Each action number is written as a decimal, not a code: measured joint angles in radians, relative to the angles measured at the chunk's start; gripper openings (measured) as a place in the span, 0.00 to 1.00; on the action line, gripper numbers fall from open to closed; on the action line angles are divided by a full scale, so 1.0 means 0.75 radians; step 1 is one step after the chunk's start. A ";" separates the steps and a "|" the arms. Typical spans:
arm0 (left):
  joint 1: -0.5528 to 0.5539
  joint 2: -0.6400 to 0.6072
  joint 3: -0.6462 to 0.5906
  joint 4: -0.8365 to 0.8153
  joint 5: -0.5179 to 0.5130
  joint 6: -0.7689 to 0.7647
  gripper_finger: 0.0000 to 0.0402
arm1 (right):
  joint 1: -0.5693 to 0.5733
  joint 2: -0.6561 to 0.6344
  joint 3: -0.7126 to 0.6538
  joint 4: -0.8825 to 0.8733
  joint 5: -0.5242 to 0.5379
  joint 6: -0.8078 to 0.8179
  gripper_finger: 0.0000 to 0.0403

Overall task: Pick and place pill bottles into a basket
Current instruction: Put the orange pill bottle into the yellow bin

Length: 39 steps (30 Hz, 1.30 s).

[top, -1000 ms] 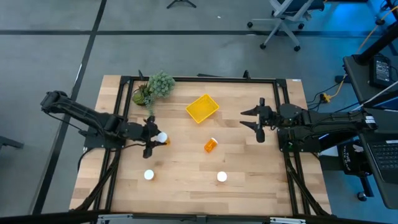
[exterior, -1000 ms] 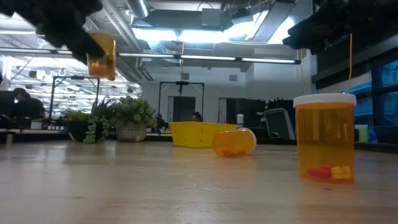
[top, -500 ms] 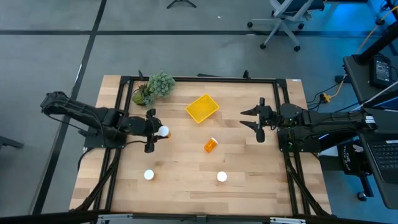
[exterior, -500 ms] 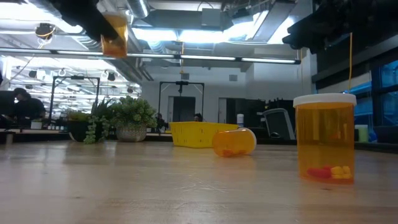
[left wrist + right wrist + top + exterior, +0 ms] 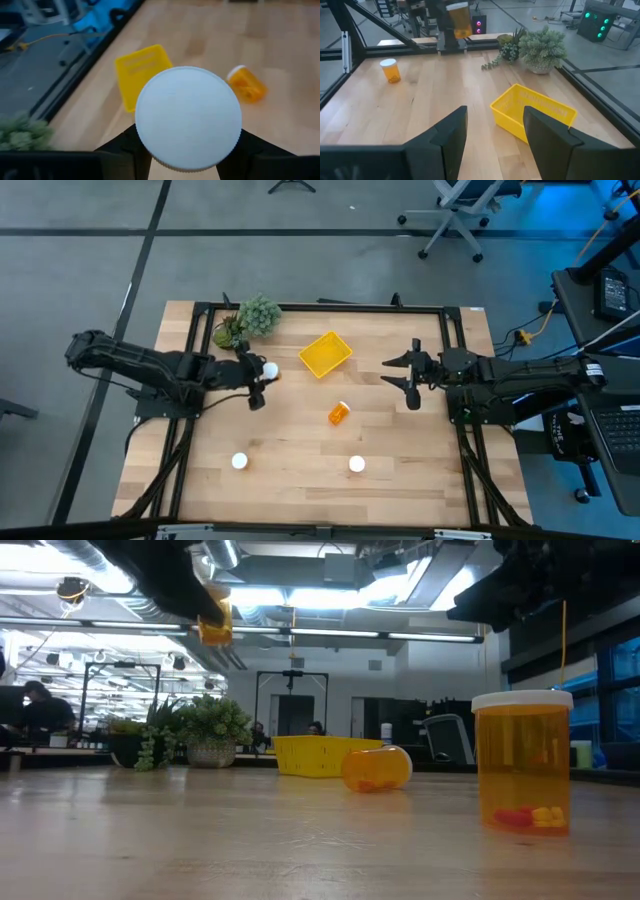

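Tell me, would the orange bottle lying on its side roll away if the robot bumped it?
Probably. The tipped pill bottle is a round cylinder lying on smooth bare wood, so a sideways nudge would likely roll it. It looks light too: the low view shows only a few pills inside. The upright bottle with the flat base would more likely slide or tip.

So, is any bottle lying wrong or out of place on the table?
Yes: one bottle lies on its side near the table's middle, in front of the basket. Two others stand upright, and the left gripper holds the fourth in the air.
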State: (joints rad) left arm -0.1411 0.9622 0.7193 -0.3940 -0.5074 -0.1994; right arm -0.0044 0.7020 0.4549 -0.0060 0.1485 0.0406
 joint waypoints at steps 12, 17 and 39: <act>0.166 0.004 0.000 0.001 0.041 -0.090 0.40 | 0.000 0.011 0.000 0.013 0.001 -0.031 0.49; 0.231 0.004 0.000 0.055 0.070 -0.054 0.40 | 0.000 0.014 0.000 0.015 0.001 -0.032 0.49; 0.429 0.460 0.259 0.326 0.304 0.309 0.40 | 0.000 0.014 -0.001 0.062 0.001 -0.066 0.49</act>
State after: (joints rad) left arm 0.1810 1.3075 0.9138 -0.1498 -0.2796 0.0320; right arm -0.0046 0.7128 0.4545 0.0406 0.1490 -0.0090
